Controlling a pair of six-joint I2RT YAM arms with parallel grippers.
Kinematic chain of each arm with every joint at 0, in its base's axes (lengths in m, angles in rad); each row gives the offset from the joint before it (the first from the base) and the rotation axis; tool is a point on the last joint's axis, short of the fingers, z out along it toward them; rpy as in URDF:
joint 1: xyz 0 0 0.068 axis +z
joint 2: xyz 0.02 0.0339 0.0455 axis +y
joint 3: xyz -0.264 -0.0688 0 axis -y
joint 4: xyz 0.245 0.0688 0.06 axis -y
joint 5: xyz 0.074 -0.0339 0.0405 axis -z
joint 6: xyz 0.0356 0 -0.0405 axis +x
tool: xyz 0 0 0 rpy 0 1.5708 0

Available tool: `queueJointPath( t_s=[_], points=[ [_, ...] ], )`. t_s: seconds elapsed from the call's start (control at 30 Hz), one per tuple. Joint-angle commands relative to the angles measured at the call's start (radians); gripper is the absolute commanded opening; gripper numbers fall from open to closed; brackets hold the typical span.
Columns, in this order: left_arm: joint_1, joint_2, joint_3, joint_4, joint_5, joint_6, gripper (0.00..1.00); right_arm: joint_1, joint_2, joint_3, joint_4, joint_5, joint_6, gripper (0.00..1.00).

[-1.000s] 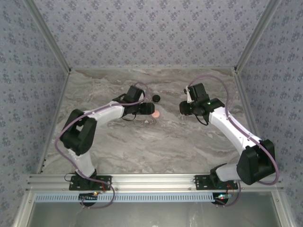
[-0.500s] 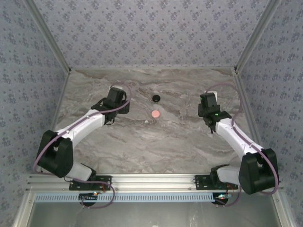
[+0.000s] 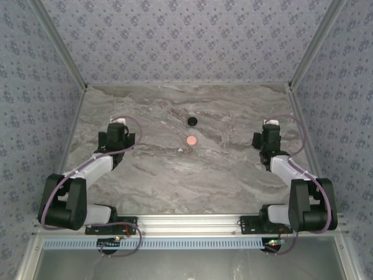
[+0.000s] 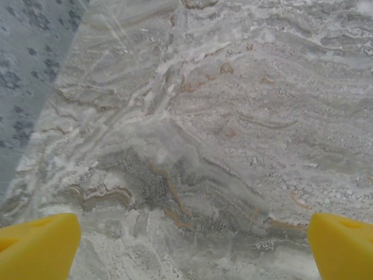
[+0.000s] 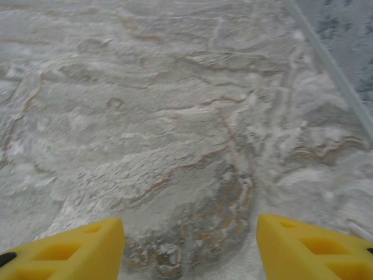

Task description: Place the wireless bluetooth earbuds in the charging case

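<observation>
In the top view, a round black disc [image 3: 192, 121] and a round pink disc [image 3: 190, 140] lie mid-table; they look like shut charging cases. A tiny pale bit [image 3: 181, 150], too small to tell whether it is an earbud, rests just left of and nearer than the pink disc. My left gripper [image 3: 118, 128] hovers far left of them and my right gripper [image 3: 270, 132] far right. The left wrist view has the left gripper [image 4: 192, 251] open wide over bare marble. The right gripper [image 5: 189, 248] is open too, with nothing between its yellow fingertips [image 5: 76, 251].
The marble table [image 3: 175, 175] is walled by patterned panels on the left [image 3: 35, 116], right [image 3: 344, 116] and back. A metal rail [image 3: 186, 221] runs along the near edge. The left wall's foot [image 4: 35, 70] is close to the left gripper.
Both arms have pulled away from the discs, the left one leftward and the right one rightward. Both grippers have opened wider. The discs have not moved.
</observation>
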Motion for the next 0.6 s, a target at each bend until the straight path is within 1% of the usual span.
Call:
queueJointPath(
  t_s=[0.0, 0.1, 0.17, 0.23, 0.3, 0.4, 0.47, 0.53, 0.57],
  points=[
    [0.066, -0.017, -0.069, 0.237, 0.206, 0.048, 0.99, -0.031, 0.037, -0.023, 0.193, -0.144, -0.049, 0.65],
    [0.122, -0.004, -0.127, 0.352, 0.292, 0.030, 0.99, -0.054, 0.086, -0.043, 0.275, -0.225, -0.049, 0.66],
    [0.160, 0.013, -0.163, 0.446, 0.362, 0.010, 0.99, -0.057, 0.104, -0.054, 0.319, -0.238, -0.062, 0.66],
    [0.182, 0.035, -0.183, 0.513, 0.393, -0.017, 0.99, -0.059, 0.104, -0.067, 0.349, -0.248, -0.078, 0.66],
    [0.203, 0.068, -0.195, 0.571, 0.431, -0.037, 0.99, -0.063, 0.118, -0.109, 0.446, -0.246, -0.087, 0.67],
    [0.207, 0.142, -0.217, 0.684, 0.447, -0.032, 0.99, -0.079, 0.171, -0.142, 0.553, -0.262, -0.073, 0.67],
    [0.207, 0.179, -0.214, 0.710, 0.459, -0.028, 0.99, -0.080, 0.193, -0.135, 0.553, -0.263, -0.075, 0.67],
    [0.207, 0.218, -0.196, 0.720, 0.468, -0.023, 0.99, -0.077, 0.225, -0.137, 0.590, -0.260, -0.077, 0.68],
    [0.207, 0.209, -0.169, 0.647, 0.460, -0.024, 0.99, -0.073, 0.217, -0.134, 0.568, -0.252, -0.079, 0.70]
  ],
)
